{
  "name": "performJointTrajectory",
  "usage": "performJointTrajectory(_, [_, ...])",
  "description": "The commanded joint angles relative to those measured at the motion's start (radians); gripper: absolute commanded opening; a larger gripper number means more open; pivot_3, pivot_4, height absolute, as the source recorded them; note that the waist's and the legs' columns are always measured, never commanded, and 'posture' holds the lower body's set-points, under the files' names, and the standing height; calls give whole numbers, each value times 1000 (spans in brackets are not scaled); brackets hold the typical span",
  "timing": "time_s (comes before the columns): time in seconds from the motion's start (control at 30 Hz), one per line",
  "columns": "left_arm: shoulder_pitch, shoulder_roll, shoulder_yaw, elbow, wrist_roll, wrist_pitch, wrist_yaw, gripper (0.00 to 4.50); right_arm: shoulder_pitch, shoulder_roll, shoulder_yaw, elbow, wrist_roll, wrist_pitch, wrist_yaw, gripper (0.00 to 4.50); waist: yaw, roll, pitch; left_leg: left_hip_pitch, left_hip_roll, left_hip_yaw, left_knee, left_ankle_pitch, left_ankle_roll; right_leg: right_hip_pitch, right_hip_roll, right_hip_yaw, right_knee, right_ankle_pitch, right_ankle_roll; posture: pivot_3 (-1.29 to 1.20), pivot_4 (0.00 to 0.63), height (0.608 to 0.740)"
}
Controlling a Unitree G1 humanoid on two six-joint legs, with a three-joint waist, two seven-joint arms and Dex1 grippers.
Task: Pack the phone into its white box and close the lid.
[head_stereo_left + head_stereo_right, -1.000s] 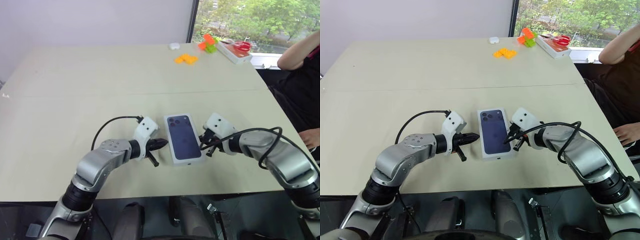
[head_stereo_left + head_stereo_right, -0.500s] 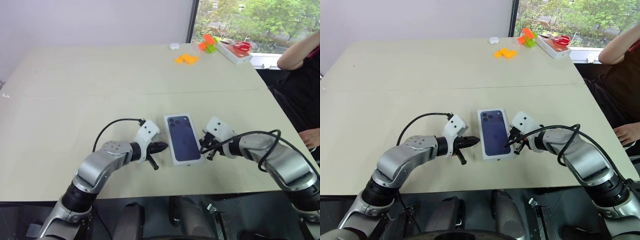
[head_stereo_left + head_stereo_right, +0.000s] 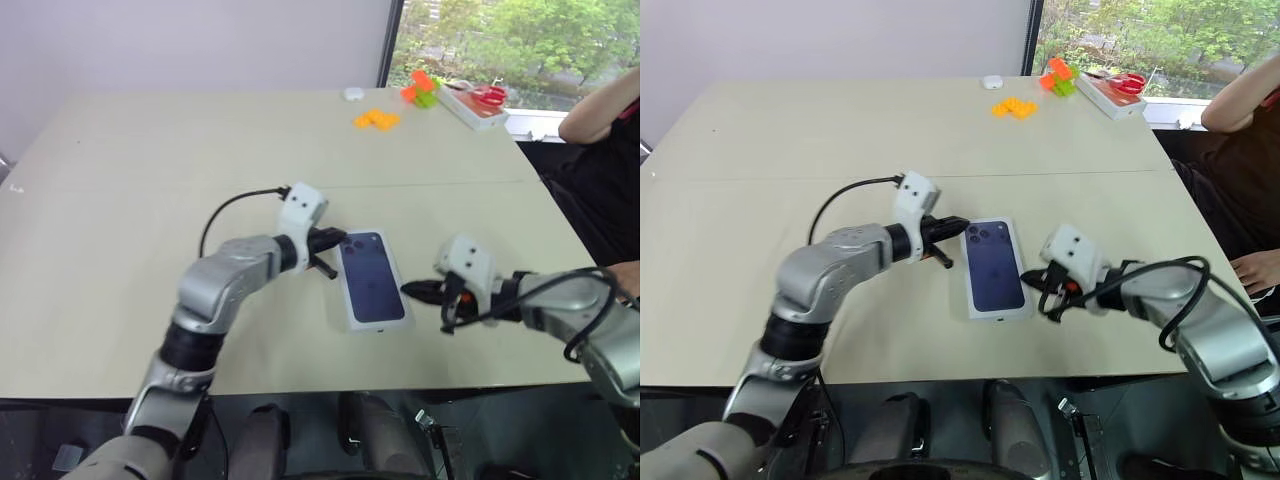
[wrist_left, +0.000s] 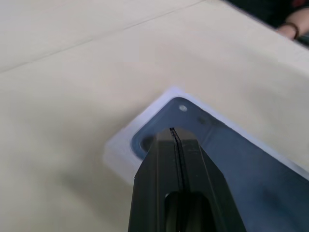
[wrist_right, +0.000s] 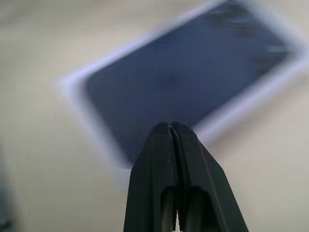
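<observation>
While the phone point(image 3: 372, 286) lies in the white box point(image 3: 352, 321) on the bench point(image 3: 120, 200), the closed left tool point(image 3: 337, 238) hovers over its camera corner; the right tool point(image 3: 409, 289), closed and empty, hangs beside it.

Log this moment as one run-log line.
phone: in white box | left gripper: shut, at box's far corner | right gripper: shut, beside box

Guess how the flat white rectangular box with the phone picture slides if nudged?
The flat white rectangular box lies flat on the smooth beige table, so it would probably slide or pivot rather than tip. Its crisp straight edges suggest it is stiff. A push from the shut left gripper at its corner would likely rotate it.
</observation>
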State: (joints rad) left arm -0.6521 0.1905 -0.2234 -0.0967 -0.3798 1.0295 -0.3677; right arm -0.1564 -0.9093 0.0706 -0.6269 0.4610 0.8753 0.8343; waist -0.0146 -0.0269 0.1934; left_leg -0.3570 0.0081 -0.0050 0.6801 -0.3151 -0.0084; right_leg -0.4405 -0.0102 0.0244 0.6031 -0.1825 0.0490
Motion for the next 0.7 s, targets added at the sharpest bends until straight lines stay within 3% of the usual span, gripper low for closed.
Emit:
performJointTrajectory(0.03, [-16,-5,-30,33,28,52,11,0,-6,3,47,-16,-41,52,-64,79,-6,0,0,0,0,0,0,0,0,0,0,1,1,0,0,0,150,740])
performJointTrajectory(0.17, [0,3,-73,26,40,91,-5,0,-46,48,74,35,-57,159,-153,79,-4,-1,-3,2,0,0,1,0,0,2,0,1,2,-2,-3,0,150,740])
performJointTrajectory(0.33, [47,23,-67,12,62,81,7,0,-58,52,66,19,-42,179,-160,79,2,-2,-12,2,0,0,1,0,0,2,0,1,2,-2,-3,0,150,740])
performJointTrajectory(0.43, [78,21,-1,-30,56,5,9,0,-59,67,37,14,-43,129,-163,79,0,-2,-13,2,0,0,1,-1,1,3,0,1,2,-2,-3,0,150,740])
performJointTrajectory(0.5, [122,27,118,-111,19,-96,-2,0,-70,111,-25,40,-64,36,-202,79,-4,-2,-12,2,0,0,1,-1,1,2,0,1,2,-2,-3,0,150,740])
performJointTrajectory(0.7, [302,196,398,-238,-46,-214,-78,0,-106,192,-153,200,-106,-131,-270,79,-4,-3,-11,1,1,1,1,-1,1,-4,1,1,8,-2,-1,0,150,740])
